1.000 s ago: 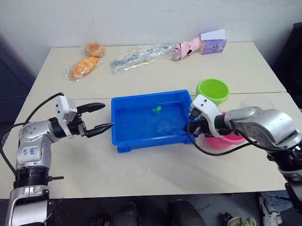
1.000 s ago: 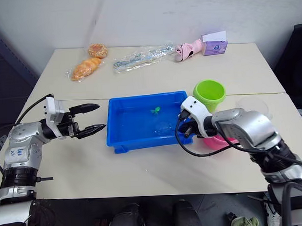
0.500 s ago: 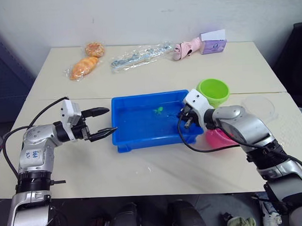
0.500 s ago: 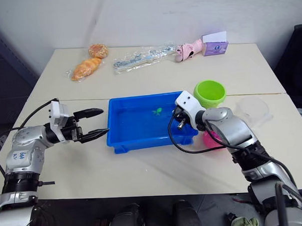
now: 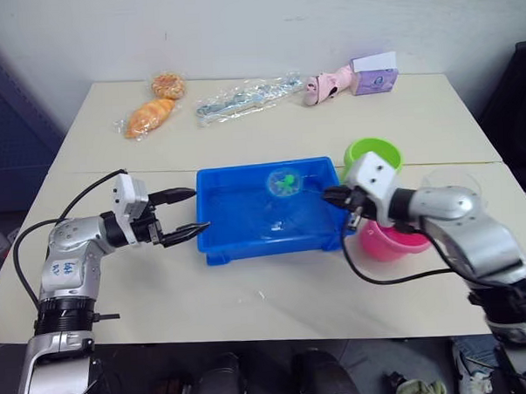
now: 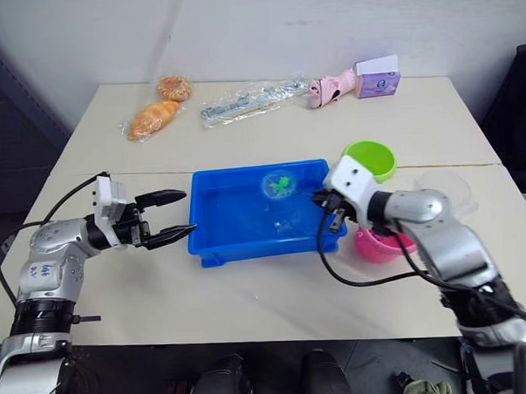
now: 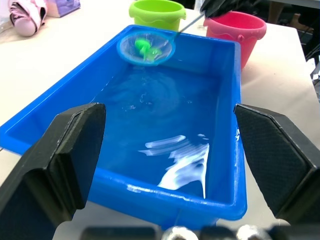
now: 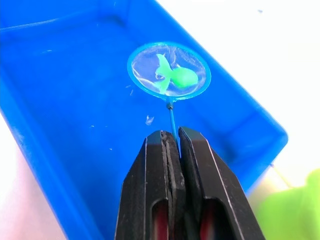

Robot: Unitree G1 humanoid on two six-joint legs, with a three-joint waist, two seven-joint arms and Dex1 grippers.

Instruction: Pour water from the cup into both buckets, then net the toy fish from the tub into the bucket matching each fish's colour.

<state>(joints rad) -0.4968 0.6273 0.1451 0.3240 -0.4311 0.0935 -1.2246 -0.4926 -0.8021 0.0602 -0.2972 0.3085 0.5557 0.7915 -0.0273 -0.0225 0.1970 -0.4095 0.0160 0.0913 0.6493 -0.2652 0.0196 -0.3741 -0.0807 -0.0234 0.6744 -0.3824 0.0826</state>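
Note:
My right gripper (image 5: 331, 195) is shut on the thin handle of the net (image 8: 168, 70), whose light-blue hoop hangs above the water at the far side of the blue tub (image 5: 213, 243). A green toy fish (image 8: 175, 76) lies inside the hoop. The lime green bucket (image 5: 376, 148) stands just beyond my right wrist and the pink bucket (image 5: 389, 242) just near of it. The clear cup (image 5: 451, 178) sits to the right of the green bucket. My left gripper (image 5: 190, 211) stands open at the tub's left end, empty.
Along the table's far edge lie bagged bread (image 5: 149, 117), a clear bag of small parts (image 5: 245, 95), a pink toy (image 5: 326, 85) and a purple box (image 5: 376, 79). A seam (image 5: 436, 162) joins two tables.
The right gripper has lifted the net out of the water with the green fish in it, and the hoop now hangs higher. The left gripper has edged closer to the tub.

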